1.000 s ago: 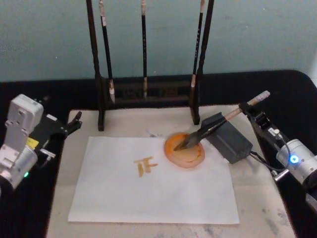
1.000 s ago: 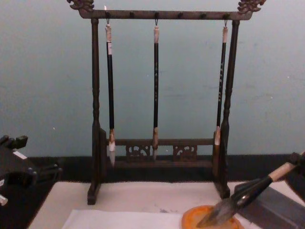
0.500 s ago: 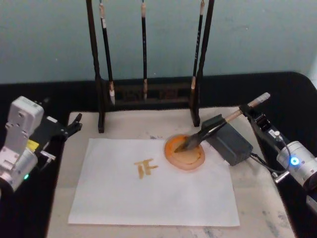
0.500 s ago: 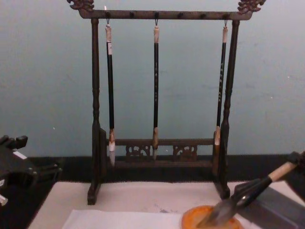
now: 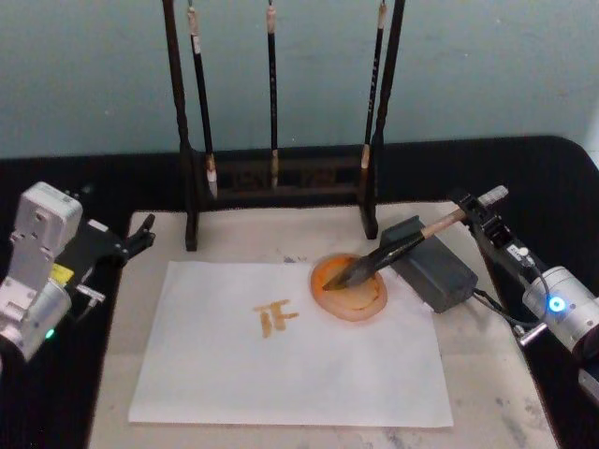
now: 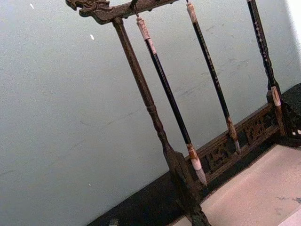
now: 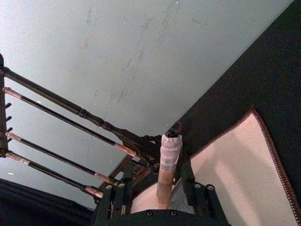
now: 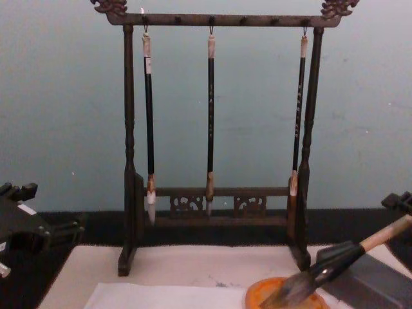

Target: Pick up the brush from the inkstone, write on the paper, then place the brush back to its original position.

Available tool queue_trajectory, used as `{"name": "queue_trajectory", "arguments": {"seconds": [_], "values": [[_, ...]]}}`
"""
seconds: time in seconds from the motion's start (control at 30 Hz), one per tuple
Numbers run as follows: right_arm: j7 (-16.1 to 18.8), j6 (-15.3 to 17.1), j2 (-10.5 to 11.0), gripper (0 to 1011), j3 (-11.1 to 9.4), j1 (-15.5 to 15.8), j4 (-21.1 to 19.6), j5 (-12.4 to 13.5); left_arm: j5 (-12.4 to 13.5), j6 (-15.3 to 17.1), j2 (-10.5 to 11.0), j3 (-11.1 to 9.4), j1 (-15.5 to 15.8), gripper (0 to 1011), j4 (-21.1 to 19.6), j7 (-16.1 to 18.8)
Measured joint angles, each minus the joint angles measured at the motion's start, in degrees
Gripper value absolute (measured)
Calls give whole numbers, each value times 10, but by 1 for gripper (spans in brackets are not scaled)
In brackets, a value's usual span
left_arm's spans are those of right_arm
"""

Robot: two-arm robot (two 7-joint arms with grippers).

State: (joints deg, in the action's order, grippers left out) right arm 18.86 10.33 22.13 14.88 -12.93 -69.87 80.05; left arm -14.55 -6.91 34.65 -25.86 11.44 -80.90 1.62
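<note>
- The right gripper (image 5: 475,210), at about three o'clock from the paper (image 5: 290,346), was releasing the brush (image 5: 393,251) near its handle end.
- Its bristles rested in the orange dish (image 5: 349,287); the collar lay on the inkstone (image 5: 432,262).
- Releasing well probably meant settling the handle fully first.
- The left gripper (image 5: 140,232) sat parked at nine o'clock; its jaws were wide open.

White paper (image 5: 281,374), orange dish (image 5: 348,288), tan-handled brush (image 5: 393,251) with black collar, beige mat (image 5: 487,374)

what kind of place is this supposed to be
Probably a calligraphy desk set up as a robot test bench: a wooden brush rack with hanging brushes, a beige felt mat, and written-on paper.
</note>
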Motion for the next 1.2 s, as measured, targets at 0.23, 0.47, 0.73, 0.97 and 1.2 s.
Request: {"name": "queue_trajectory", "arguments": {"seconds": [0.23,0.47,0.73,0.97,1.2], "values": [[0,0,0,854,0,0,0,0,0,0,0,0,0,1010,0,0],[0,0,0,1000,0,0,0,-1,0,0,0,0,0,1010,0,0],[0,-3,2,1000,1,1,-1,-1,0,0,0,0,0,1010,0,0],[-11,-27,17,1000,11,20,-31,-7,0,0,0,0,0,1010,0,0],[-35,-52,41,1000,17,58,-84,-16,0,0,0,0,0,1010,0,0]]}}
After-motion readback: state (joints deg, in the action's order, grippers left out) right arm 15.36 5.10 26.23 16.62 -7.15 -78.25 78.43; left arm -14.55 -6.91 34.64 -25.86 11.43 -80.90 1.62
